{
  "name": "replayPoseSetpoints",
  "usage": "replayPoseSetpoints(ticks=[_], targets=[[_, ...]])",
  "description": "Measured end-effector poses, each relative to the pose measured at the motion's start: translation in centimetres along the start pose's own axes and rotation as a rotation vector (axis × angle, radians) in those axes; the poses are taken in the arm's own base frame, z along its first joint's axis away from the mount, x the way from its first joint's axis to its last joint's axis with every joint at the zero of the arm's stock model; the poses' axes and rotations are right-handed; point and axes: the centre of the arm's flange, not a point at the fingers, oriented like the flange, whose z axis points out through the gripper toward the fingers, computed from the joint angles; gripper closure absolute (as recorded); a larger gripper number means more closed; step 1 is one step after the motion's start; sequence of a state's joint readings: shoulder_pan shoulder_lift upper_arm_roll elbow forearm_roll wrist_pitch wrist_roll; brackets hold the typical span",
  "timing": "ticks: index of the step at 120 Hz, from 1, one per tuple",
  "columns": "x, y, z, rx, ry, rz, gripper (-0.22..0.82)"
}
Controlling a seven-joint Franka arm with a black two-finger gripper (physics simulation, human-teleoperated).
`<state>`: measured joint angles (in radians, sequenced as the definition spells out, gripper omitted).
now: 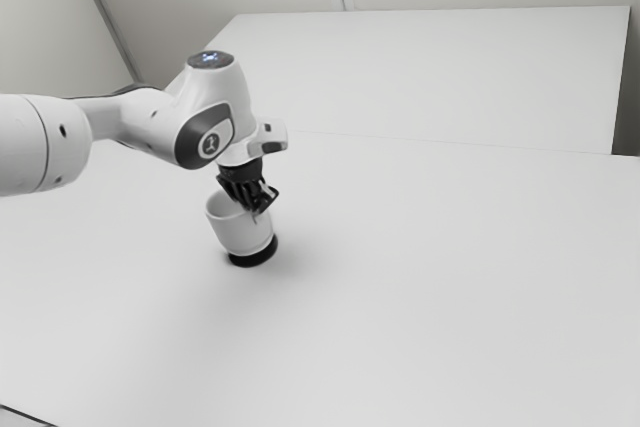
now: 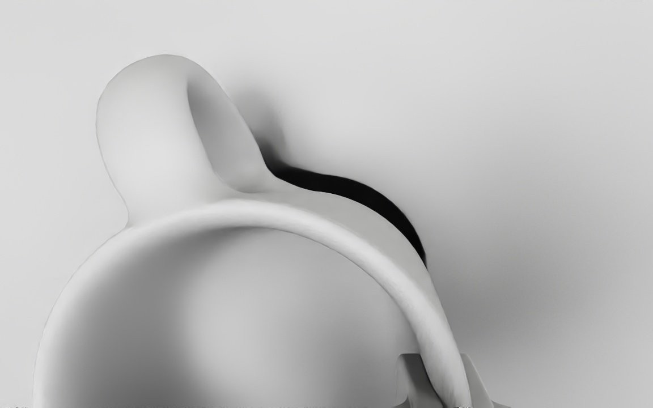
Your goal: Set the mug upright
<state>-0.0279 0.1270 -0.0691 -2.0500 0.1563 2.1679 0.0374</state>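
Exterior view + wrist view: mug mouth-up, wall pinched by gripper

Ext. view: arm (image 1: 160, 119) comes in from view's left, bends down over white table (image 1: 430, 277). Black gripper (image 1: 259, 211) at near side of mug's (image 1: 240, 233) rim, tips pointing down, on the part twd view's right. Mug pale, w/ dark band (image 1: 254, 253) round its bottom; soft shadow on tabletop beside it. Mouth faces up. Body slants a bit, rim twd view's left, bottom twd view's right; can't tell if that's a true lean or just cam. angle. Can't tell either if bottom sits flat.

Wrist view: gripper closed on mug wall, one finger (image 2: 410, 377) inside the cup, other outside, rim betw. them, both touching. Handle (image 2: 153, 136) sticks out from outer wall, farther round the rim fr. the fingers, apart from them. Dark band peeks out past outer wall, betw. handle & gripper. Inside of cup: smooth, pale gray, shaded.
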Motion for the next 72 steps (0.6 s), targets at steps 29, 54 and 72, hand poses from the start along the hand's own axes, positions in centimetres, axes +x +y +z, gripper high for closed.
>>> replayPoseSetpoints(ticks=[29, 54, 72], targets=[[0.1, -0.1, 1.0, -0.001, -0.013, -0.085, 0.79], [0.1, 0.0, 1.3, -0.002, -0.018, -0.135, 0.79], [0.1, 0.1, 1.4, -0.004, -0.02, -0.161, 0.73]])
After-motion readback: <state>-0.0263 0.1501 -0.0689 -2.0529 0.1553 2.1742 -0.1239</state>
